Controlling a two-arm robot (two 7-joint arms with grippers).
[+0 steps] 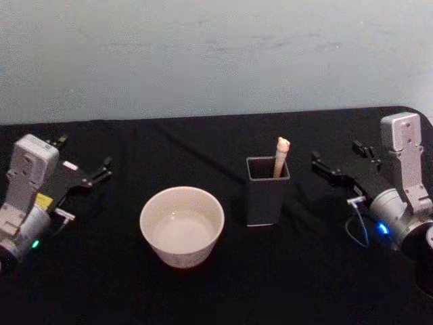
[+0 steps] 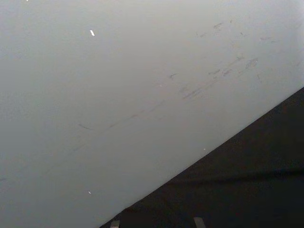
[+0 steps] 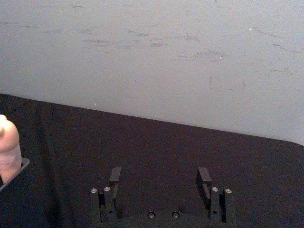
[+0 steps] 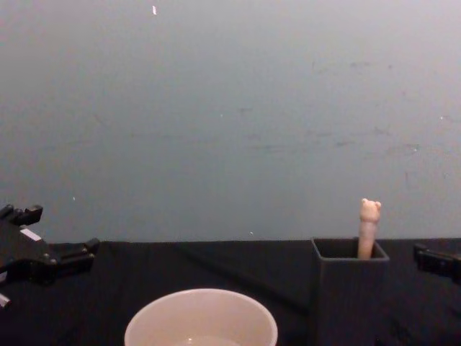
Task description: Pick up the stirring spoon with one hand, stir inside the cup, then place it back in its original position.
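The stirring spoon (image 1: pixel 281 156) stands in the dark grey square holder (image 1: pixel 267 193), its original position. Only the beige handle with the bear head (image 4: pixel 369 227) sticks out above the rim; the bowl is hidden inside. Left of the holder sits the cream-white cup (image 1: pixel 181 227), holding nothing I can see. My right gripper (image 1: pixel 336 154) hovers open just right of the holder. In the right wrist view its gripper (image 3: pixel 159 176) has fingers wide apart, with the spoon handle (image 3: pixel 8 147) off to one side. My left gripper (image 1: pixel 84 156) rests open at the far left, well away from the cup.
A black cloth (image 1: pixel 223 291) covers the table, and a pale scuffed wall (image 1: pixel 216 54) rises behind its far edge. In the chest view the cup (image 4: pixel 202 321) is low in front and the holder (image 4: pixel 349 288) to its right.
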